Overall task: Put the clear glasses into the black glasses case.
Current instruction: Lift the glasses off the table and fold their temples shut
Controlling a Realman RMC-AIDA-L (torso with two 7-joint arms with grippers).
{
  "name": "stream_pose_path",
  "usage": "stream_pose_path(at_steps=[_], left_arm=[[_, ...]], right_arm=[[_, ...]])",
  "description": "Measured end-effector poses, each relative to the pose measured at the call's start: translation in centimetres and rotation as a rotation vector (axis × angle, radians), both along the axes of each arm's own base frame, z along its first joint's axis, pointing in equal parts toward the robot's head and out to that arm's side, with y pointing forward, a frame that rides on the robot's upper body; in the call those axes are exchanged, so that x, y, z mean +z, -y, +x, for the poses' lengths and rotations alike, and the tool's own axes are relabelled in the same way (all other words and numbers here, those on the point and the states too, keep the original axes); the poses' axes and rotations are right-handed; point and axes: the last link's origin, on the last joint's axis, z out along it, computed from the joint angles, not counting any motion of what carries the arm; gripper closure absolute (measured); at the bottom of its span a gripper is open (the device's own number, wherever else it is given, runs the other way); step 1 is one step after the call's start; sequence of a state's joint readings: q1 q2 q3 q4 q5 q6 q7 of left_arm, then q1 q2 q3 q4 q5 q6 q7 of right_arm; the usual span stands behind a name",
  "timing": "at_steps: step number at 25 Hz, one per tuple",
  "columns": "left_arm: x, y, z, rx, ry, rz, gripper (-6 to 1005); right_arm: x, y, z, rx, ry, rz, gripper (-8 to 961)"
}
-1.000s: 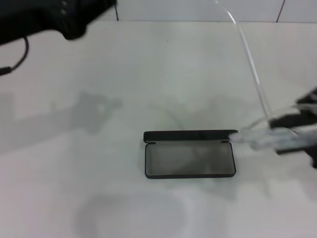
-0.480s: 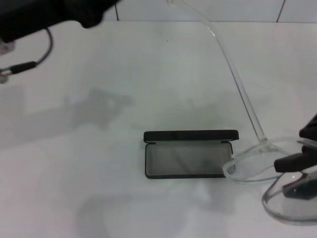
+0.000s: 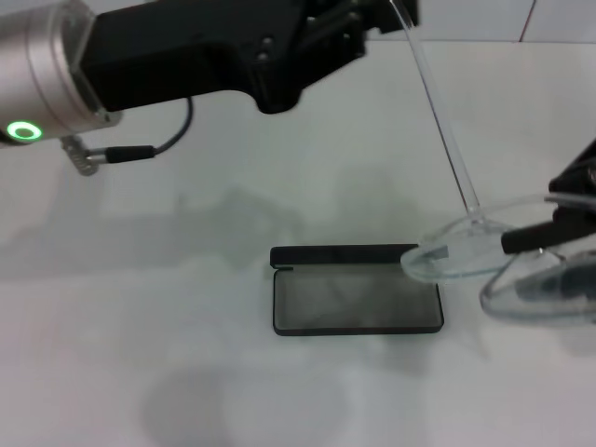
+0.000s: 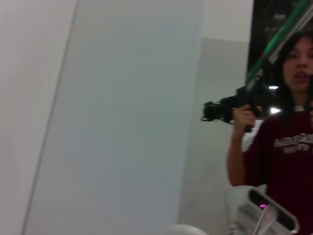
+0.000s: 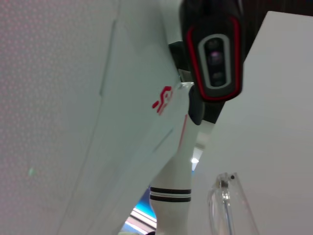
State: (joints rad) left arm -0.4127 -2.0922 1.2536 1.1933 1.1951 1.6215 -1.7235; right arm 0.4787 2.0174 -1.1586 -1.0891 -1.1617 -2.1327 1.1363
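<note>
Right gripper (image 3: 549, 244), pinching the glasses (image 3: 466, 250), has carried them leftward so the lens overlaps the open case's (image 3: 357, 303) right corner; left gripper (image 3: 372, 19) has reached the raised temple tip, fingers unreadable.

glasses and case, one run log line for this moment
right gripper: holding glasses above case's right end | case: open, empty, on table | left gripper: at glasses arm tip

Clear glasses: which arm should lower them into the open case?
Right. The right claw holds the clear glasses by the lens, high above the right end of the open black glasses case. The left claw is high at the far end, by the tip of one temple arm.
</note>
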Motion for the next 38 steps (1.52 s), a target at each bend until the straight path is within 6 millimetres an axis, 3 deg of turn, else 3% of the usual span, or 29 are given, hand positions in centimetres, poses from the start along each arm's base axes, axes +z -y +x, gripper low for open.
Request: stream_pose_path(at_steps=[13, 21, 31, 38], left_arm=[[-0.4, 1.3, 1.9, -0.12, -0.012, -0.052, 929], [-0.6, 1.8, 2.0, -0.148, -0.011, -0.071, 929], [0.8, 0.4, 0.8, -0.078, 0.03, 0.022, 929], [0.8, 1.0, 1.6, -0.11, 0.096, -0.008, 929]], right_arm=[[-0.1, -1.3, 0.6, -0.075, -0.009, 0.01, 837], [-0.2, -1.5, 0.9, -0.094, -0.01, 0.008, 838], [-0.4, -1.1, 0.9, -0.073, -0.002, -0.017, 838], [-0.9, -1.4, 1.0, -0.101, 0.001, -0.023, 838]])
